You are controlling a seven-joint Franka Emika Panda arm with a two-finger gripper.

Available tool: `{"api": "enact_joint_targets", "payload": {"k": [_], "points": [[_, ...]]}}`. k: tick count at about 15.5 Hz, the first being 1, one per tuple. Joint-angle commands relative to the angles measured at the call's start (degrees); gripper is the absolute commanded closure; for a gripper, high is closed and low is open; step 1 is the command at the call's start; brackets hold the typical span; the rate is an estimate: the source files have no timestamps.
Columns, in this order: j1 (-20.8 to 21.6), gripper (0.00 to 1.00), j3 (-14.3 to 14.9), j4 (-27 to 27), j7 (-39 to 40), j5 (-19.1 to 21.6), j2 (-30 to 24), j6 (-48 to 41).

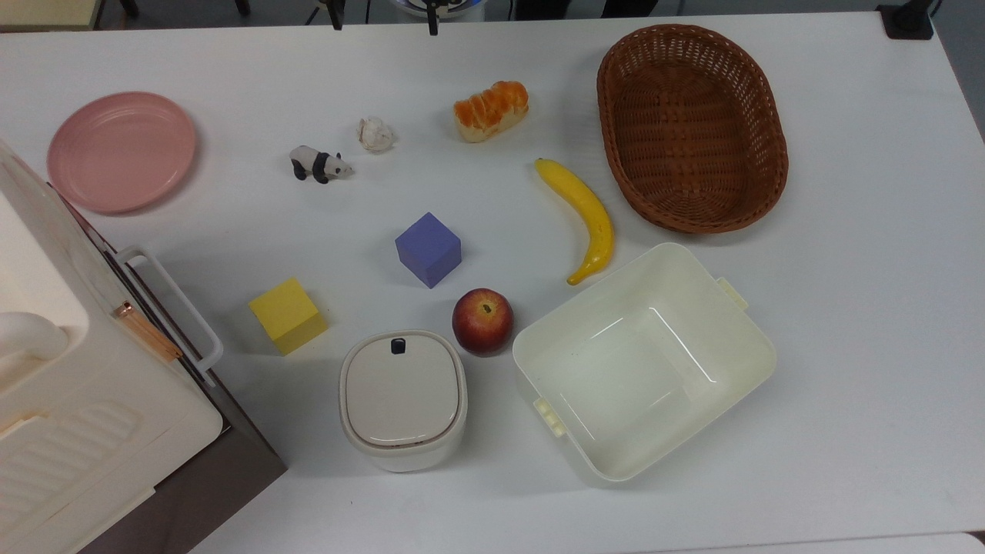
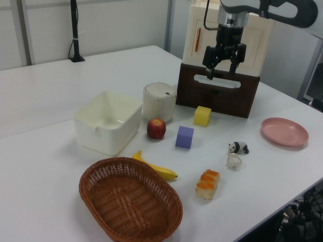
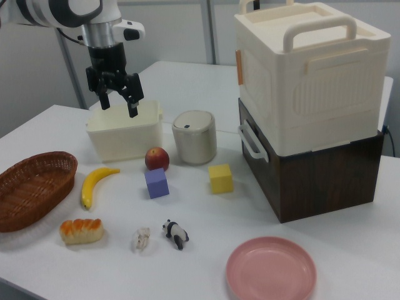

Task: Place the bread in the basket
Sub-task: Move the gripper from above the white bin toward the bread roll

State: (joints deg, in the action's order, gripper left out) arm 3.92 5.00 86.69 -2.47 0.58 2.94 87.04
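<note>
The bread (image 1: 491, 110) (image 2: 207, 183) (image 3: 81, 230), a small loaf with an orange-brown ridged top, lies on the white table a short way from the basket. The empty brown wicker basket (image 1: 773, 146) (image 2: 128, 201) (image 3: 31, 187) stands at the top view's upper right. My gripper (image 2: 220, 70) (image 3: 119, 107) hangs high above the table, open, with nothing between its fingers. It is far from the bread; in the right view it appears over the cream tub.
Between bread and tub (image 1: 642, 362) lies a yellow banana (image 1: 585, 215). An apple (image 1: 482, 321), purple cube (image 1: 428, 249), yellow cube (image 1: 288, 315), lidded canister (image 1: 403, 398), toy panda (image 1: 318, 164), whitish ball (image 1: 375, 134) and pink plate (image 1: 121, 151) dot the table. Stacked boxes (image 1: 77, 400) stand at the top view's lower left.
</note>
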Motion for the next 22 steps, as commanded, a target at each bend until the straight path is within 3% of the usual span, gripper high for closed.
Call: {"api": "enact_joint_targets", "payload": {"k": [1, 18, 21, 22], "points": [[0.4, 0.00, 0.0, 0.2, 0.5, 0.4, -0.2, -0.7], [0.0, 0.00, 0.4, 1.5, -1.7, 2.5, -1.4, -3.0], [0.5, 0.00, 0.4, 10.1, -7.4, 2.5, -7.4, -0.6], [0.6, 0.00, 0.1, 15.6, -8.5, 2.4, -11.3, 3.1]]}}
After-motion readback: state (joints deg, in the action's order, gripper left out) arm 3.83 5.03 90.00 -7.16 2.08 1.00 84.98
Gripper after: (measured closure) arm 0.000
